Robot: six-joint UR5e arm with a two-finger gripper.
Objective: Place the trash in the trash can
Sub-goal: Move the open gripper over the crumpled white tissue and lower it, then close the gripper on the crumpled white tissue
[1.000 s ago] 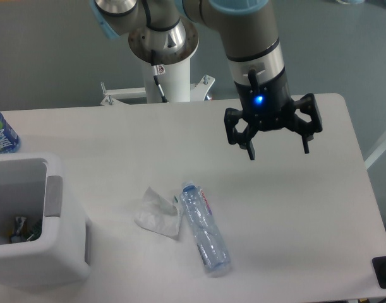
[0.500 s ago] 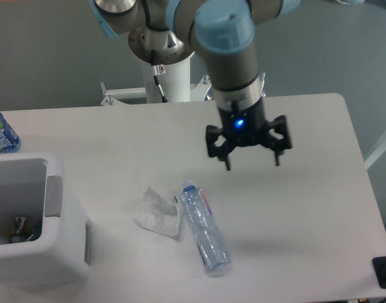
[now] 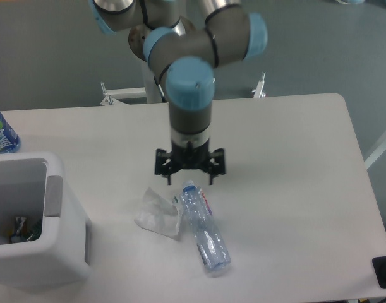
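Note:
A crumpled white tissue (image 3: 157, 213) lies on the table left of a clear crushed bottle (image 3: 205, 228) with a thin red-and-white label; the two touch near the bottle's neck. The bottle lies flat, cap end toward the back. My gripper (image 3: 189, 180) hangs open behind and well above the bottle's cap and the tissue, fingers spread wide and pointing down, holding nothing. The white boxy trash can (image 3: 57, 237) with a grey side panel stands at the front left, with some scraps inside.
A bottle with a blue label (image 3: 1, 133) lies at the far left edge of the white table (image 3: 294, 189). A black object (image 3: 385, 271) sits at the front right corner. The arm's base column rises behind the table.
The gripper has travelled from the right back of the table leftward and down, ending well above the table, behind the bottle's cap. It stayed open. Tissue and bottle have not moved.

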